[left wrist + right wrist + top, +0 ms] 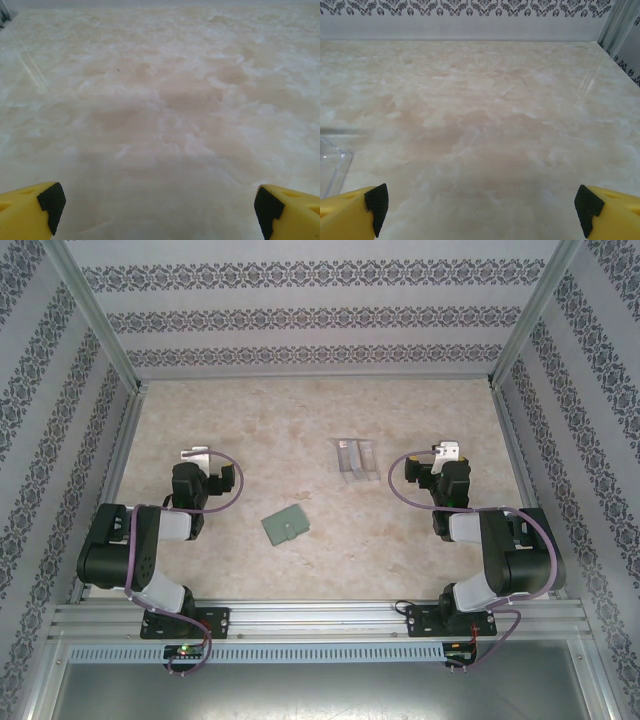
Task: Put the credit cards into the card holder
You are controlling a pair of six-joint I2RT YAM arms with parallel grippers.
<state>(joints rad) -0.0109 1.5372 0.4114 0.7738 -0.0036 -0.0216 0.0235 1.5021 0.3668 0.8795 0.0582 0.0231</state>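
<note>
Tools gape wide and empty, my left tool (pixel 195 453) and right tool (pixel 445 451). Pale thin pieces midway on the worktop (pixel 250 420) look like the credit cards (pixel 352 458); green wallet (pixel 285 526), likely the holder, lies between my arms. I'd pinch one card by its edges, low and level.

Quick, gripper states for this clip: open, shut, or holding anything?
Left gripper: open, jaws wide apart, holding nothing.
Right gripper: open, jaws wide apart, holding nothing.
</note>
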